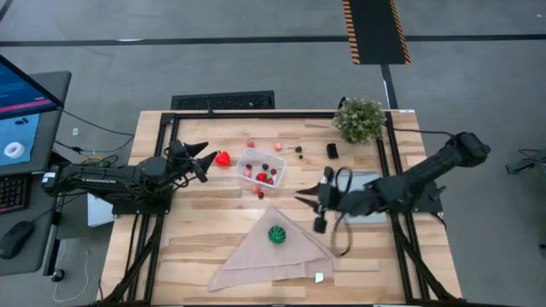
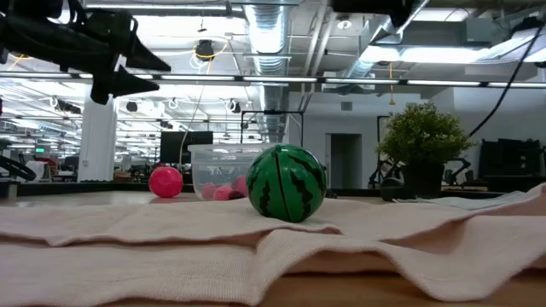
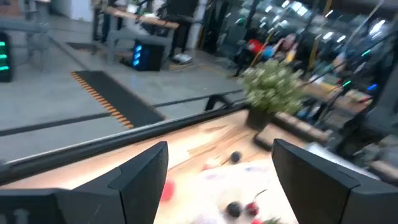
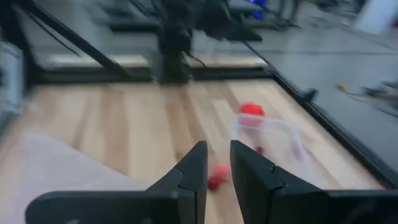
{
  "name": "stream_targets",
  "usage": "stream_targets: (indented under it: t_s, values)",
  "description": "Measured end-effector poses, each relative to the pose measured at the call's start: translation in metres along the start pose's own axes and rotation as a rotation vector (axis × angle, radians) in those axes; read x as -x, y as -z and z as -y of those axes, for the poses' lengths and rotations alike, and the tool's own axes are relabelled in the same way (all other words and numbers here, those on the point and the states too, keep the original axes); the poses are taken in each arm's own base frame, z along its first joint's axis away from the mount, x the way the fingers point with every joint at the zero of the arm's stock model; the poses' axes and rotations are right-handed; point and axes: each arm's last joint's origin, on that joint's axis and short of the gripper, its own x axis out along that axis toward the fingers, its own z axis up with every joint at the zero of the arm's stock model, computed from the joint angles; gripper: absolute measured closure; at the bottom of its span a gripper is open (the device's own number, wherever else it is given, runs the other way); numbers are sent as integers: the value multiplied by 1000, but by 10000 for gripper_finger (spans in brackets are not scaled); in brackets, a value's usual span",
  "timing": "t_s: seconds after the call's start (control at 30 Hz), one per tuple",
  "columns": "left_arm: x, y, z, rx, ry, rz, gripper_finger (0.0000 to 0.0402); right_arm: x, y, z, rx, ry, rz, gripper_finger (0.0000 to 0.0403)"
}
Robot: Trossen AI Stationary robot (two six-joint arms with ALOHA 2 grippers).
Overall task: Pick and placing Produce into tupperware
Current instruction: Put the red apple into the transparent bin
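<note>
Clear tub [image 1: 262, 165] sits mid-table, already holding red bits, so both arms flank it for reach. Left gripper [image 1: 202, 159], at the tub's 9 o'clock, gapes wide and empty beside the red pepper [image 1: 223, 158]. Green ball [image 1: 276, 234] waits on the cloth [image 1: 256, 260] at 6 o'clock. Right gripper [image 1: 309, 199], at 4 o'clock, is nearly closed, holding nothing.

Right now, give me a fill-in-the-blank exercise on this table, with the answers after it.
1. The green striped ball rests on the beige ____.
2. The tupperware already holds several small red and ____ pieces.
3. The left gripper has its fingers ____, with nothing between them.
4. The red pepper-like piece lies between the left gripper and the ____.

Answers: cloth; pink; open; tupperware
</note>
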Motion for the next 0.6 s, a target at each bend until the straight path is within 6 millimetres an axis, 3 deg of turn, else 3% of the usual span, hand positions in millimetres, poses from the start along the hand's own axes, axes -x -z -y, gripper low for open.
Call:
stream_targets:
  t_s: [0.23,0.4,0.6]
  values:
    - [1,-3,-1,22,-57,-41,123,28,52,68,-119,28,118,310]
    - [2,-10,1,9,-76,-55,123,43,95,84,-181,30,120,310]
    - [3,-24,0,-4,-193,-170,123,55,115,94,-206,155,167,310]
